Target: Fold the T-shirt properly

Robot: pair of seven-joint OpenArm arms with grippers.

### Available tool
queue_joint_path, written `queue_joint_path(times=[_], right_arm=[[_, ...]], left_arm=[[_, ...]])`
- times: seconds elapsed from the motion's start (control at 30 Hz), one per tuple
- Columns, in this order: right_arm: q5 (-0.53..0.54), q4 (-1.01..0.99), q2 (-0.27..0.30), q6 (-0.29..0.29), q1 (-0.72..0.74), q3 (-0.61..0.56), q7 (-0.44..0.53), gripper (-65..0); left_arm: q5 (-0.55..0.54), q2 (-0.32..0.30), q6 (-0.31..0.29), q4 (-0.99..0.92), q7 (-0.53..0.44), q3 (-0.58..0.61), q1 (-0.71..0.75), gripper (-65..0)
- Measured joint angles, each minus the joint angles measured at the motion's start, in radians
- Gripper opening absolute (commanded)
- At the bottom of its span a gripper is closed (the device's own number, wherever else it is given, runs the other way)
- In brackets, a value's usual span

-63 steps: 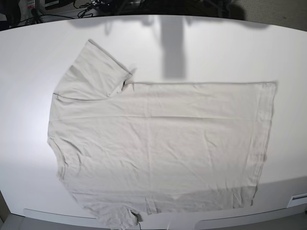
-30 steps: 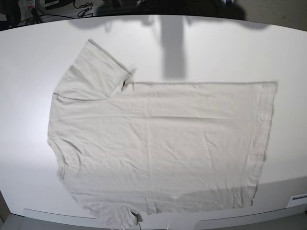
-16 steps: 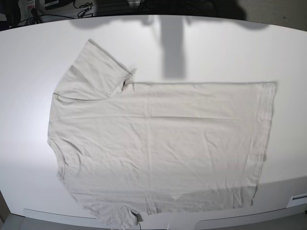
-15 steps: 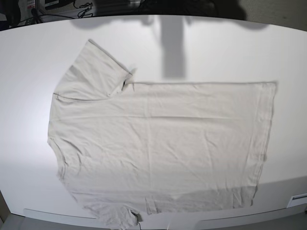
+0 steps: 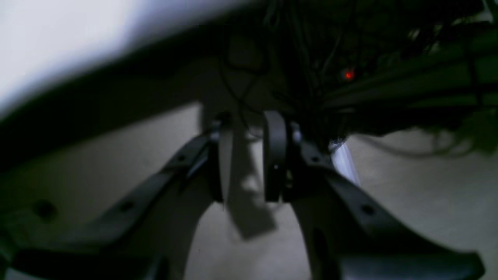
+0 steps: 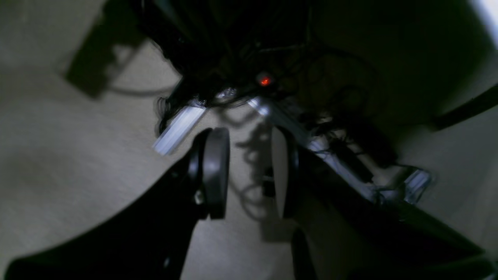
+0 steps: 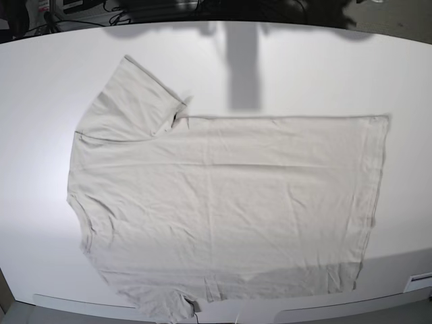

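The pale grey-beige T-shirt [image 7: 223,209] lies spread flat on the white table [image 7: 304,67]. Its collar is at the left, its hem [image 7: 374,175] at the right. One sleeve [image 7: 131,101] points to the far left. The other sleeve [image 7: 162,307] reaches the table's front edge. Neither gripper shows in the base view. In the left wrist view my left gripper [image 5: 249,120] is open with a narrow gap and nothing in it, away from the shirt. In the right wrist view my right gripper [image 6: 249,134] is open and empty too.
Both wrist views look at beige floor, dark cables [image 6: 319,77] and a small red light [image 5: 348,75]; the left one also shows a white table edge [image 5: 58,46]. A dark shadow [image 7: 243,67] falls on the table's far middle. A white box [image 7: 418,280] sits at the front right corner.
The T-shirt has not moved. Only the dark shapes along the table's far edge have shifted slightly.
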Motion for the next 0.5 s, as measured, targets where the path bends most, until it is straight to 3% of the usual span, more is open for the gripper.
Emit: queue_joint_path(times=[0.1,0.2,0.37,0.5], right_arm=[[-0.009,0.095,0.059,-0.041,-0.005,0.0,-0.066,-45.4],[-0.093,0.169,0.101,-0.07,0.003,0.002,-0.156,-45.4],[-0.204,0.222,0.111,-0.071,0.081,0.0,-0.278,-45.4],[-0.221,0.223,0.111,-0.074,0.153,0.0,-0.283,-45.4]], left_arm=[[0.002,-0.06,0.054,0.121,0.033,-0.001,-0.011,-46.3],[0.049,-0.118,0.055,0.188,0.059,-0.002,-0.055,-44.7],[0.165,-0.148,0.052,0.191,0.113,-0.001,-0.183,-44.7],[0.235,-0.148,0.035,0.191,0.111,0.0,-0.298,-44.7]])
